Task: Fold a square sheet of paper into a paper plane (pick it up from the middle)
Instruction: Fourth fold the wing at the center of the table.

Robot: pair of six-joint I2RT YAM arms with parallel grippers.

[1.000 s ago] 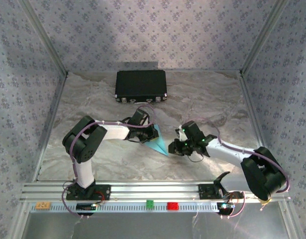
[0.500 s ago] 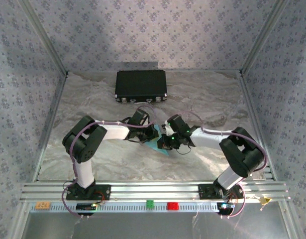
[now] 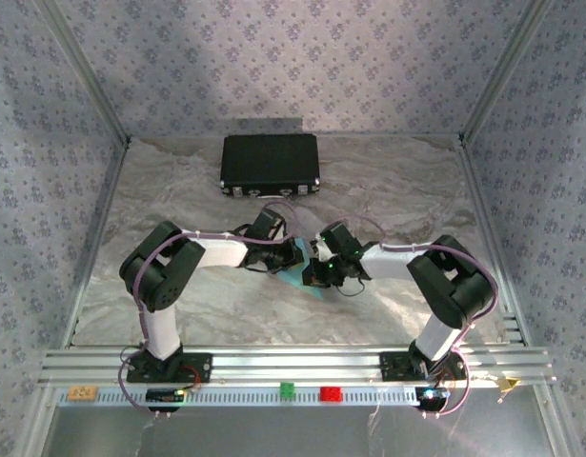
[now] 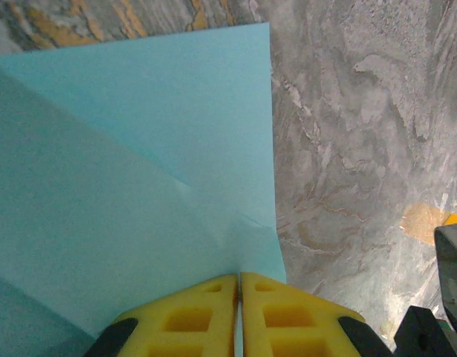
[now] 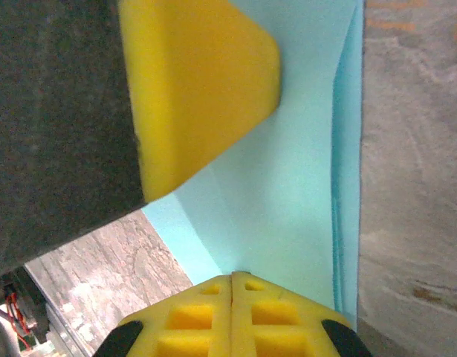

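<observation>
Light-blue folded paper sheet (image 4: 139, 186), centre of the overhead frame, pinched by the left gripper (image 4: 238, 279) and right gripper (image 5: 232, 277), both clamped tight on it; opposed pulls may tear or skew creases.

The paper (image 3: 294, 279) lies mid-bench (image 3: 178, 200), between the left gripper (image 3: 291, 255) and the right gripper (image 3: 313, 273) (each touching it); the case (image 3: 270, 164) sits behind them, near the far edge.
</observation>
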